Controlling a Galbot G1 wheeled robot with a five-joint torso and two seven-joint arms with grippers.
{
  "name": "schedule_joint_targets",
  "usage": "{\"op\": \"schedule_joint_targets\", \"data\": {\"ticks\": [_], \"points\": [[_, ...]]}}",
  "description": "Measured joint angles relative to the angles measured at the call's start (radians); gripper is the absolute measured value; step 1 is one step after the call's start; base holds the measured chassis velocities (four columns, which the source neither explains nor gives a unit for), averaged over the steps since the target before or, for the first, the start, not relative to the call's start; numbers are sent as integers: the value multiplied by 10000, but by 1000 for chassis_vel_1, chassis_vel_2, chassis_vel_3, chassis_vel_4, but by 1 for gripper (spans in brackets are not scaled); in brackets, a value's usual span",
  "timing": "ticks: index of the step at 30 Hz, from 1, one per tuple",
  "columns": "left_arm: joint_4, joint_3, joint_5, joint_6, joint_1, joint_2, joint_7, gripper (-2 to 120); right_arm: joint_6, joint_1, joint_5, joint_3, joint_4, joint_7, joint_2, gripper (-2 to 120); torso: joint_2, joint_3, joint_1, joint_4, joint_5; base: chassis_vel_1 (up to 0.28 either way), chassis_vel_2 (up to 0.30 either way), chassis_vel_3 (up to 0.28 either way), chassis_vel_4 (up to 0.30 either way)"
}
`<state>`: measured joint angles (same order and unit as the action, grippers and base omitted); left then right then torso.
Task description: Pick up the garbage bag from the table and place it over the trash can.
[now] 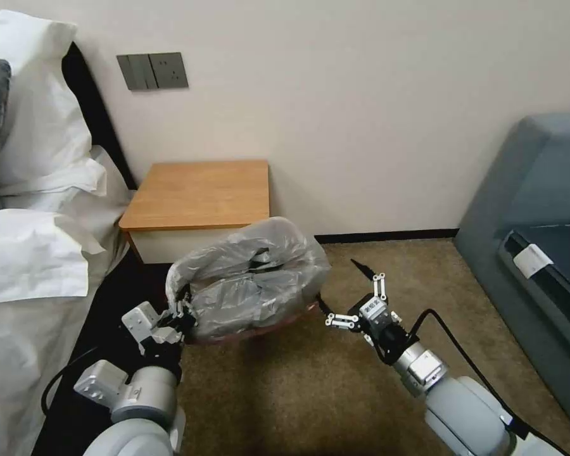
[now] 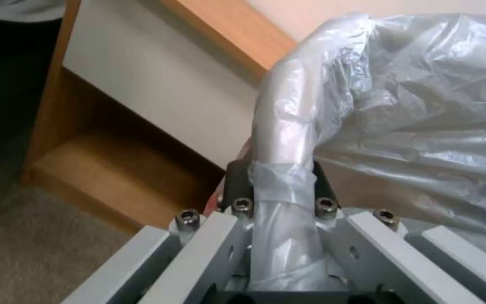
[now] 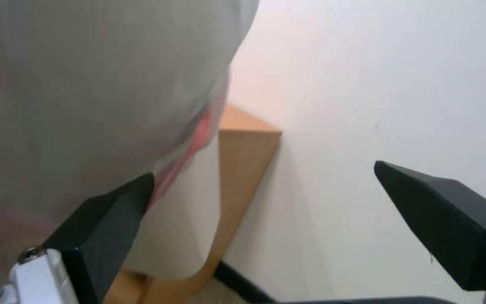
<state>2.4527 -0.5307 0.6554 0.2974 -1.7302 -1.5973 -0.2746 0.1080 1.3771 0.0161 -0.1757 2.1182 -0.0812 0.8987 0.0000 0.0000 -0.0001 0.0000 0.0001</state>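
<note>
The grey crinkled garbage bag (image 1: 250,285) is spread over the trash can, which is held up off the carpet in front of the table (image 1: 199,193). The bag's pinkish-red edge (image 1: 259,332) hangs low around the can's side. The can's rolled rim (image 2: 281,126) shows through the film. My left gripper (image 1: 182,313) is at the can's left side, shut on the bag where it wraps the rim (image 2: 279,181). My right gripper (image 1: 341,286) hovers open just right of the can, one finger close to the bag (image 3: 85,84) and nothing between its fingers (image 3: 263,175).
A bed with white linen (image 1: 31,253) runs along the left. A grey sofa (image 1: 532,240) stands at the right. Tan carpet (image 1: 361,392) lies between them, and the wall (image 1: 361,95) is close behind the table.
</note>
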Motion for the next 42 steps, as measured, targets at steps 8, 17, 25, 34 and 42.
{"op": "schedule_joint_targets", "data": {"ticks": [8, 17, 25, 34, 42], "points": [[-154, -42, -23, 7, 49, 6, -99, 3, -72, 481, 439, -688, 823, 540, 67, 100, 0, 0, 0, 1, 0, 0, 0, 0, 0], [-476, -42, -276, 130, 182, 47, -180, 3, -46, 1005, 269, -2454, 2088, 988, 155, 100, 0, 0, 1, -2, -2, 0, 0, 0, 0], [-669, 1, -1533, 255, 330, 296, 114, 3, 419, 33, -1129, -1388, 2794, 748, -180, 98, 0, 0, 1, 1, -1, 0, 0, 0, 0], [-763, 80, -3285, 602, 312, 615, 574, 3, -804, -1533, -2518, 445, 3220, 1755, -2133, 65, 0, 0, 1, -2, -2, 0, 0, 0, 0], [-943, 154, -4600, 574, 339, 644, 964, 3, -2914, -5681, -4448, 3849, 2675, 1982, -2907, 36, 0, 1, 1, 0, -1, 0, 0, 0, 0]]}}
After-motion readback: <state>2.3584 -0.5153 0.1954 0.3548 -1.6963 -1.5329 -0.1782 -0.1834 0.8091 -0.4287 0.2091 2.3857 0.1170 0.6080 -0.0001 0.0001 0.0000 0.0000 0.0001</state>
